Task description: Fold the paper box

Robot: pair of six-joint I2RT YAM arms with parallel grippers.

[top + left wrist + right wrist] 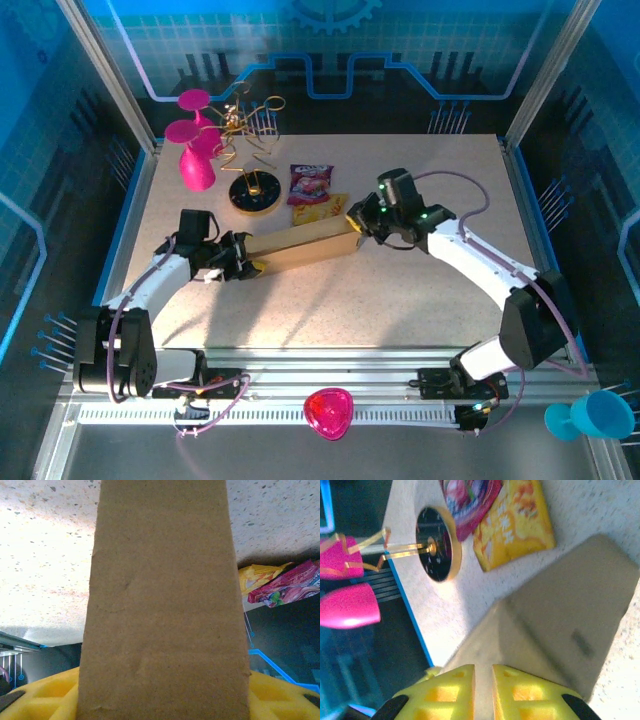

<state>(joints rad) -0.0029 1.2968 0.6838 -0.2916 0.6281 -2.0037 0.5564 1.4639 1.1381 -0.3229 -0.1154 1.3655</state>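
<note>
The paper box (305,248) lies near the middle of the desk (400,310), a long brown shape running from 8 o'clock to 2 o'clock. The left gripper (243,265) is clamped on its 8 o'clock end, cardboard filling the space between the yellow pads. The right gripper (360,226) is at the 2 o'clock end, its pads almost together and holding nothing (the wrist view is a little blurred there).

The step in hand looks like closing or creasing that end. To do it well, the left arm should act purely as an anchor. The right should bend along the scored line, slowly, so the box neither twists nor slides.

I cannot tell what is inside the box, as its walls hide any contents. The pink snack packet (311,183) and the yellow snack packet (331,209) lie outside it on the desk, at about 12 o'clock from it.
</note>
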